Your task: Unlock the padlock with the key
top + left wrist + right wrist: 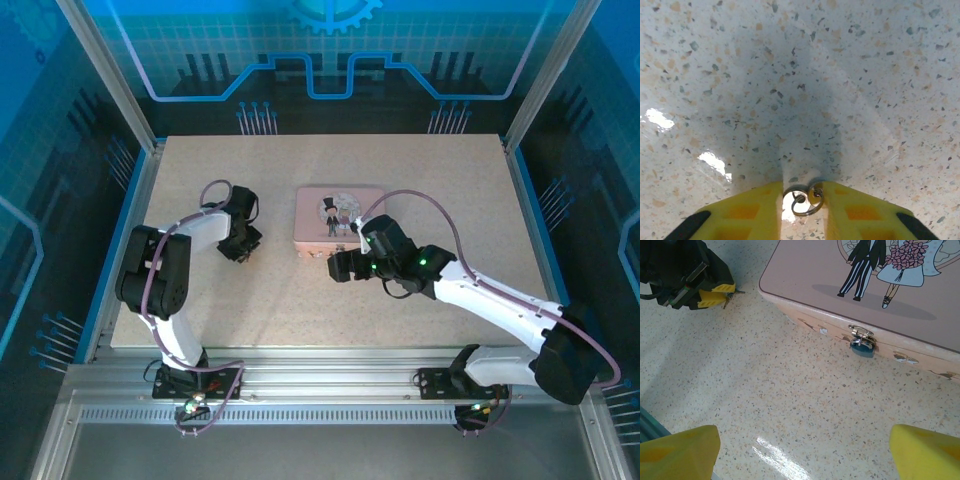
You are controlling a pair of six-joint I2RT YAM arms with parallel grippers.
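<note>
The key (815, 196), a small brass piece on a steel split ring (801, 204), lies on the table between my left gripper's (802, 192) yellow fingers, which are closing on the ring from both sides. In the top view that gripper (243, 250) points down at the table, left of the pink tin (340, 215). The padlock (862, 348), tiny and dark blue, hangs from the tin's (840, 275) front clasp. My right gripper (805, 445) hovers open over bare table in front of the padlock, with nothing between its fingers. In the top view the right gripper (338, 268) sits at the tin's near edge.
The tin's lid carries a picture of a bride and groom (880, 265). My left gripper (710, 290) shows at the upper left of the right wrist view. Metal frame posts (110, 80) and blue walls ring the speckled table (300, 310).
</note>
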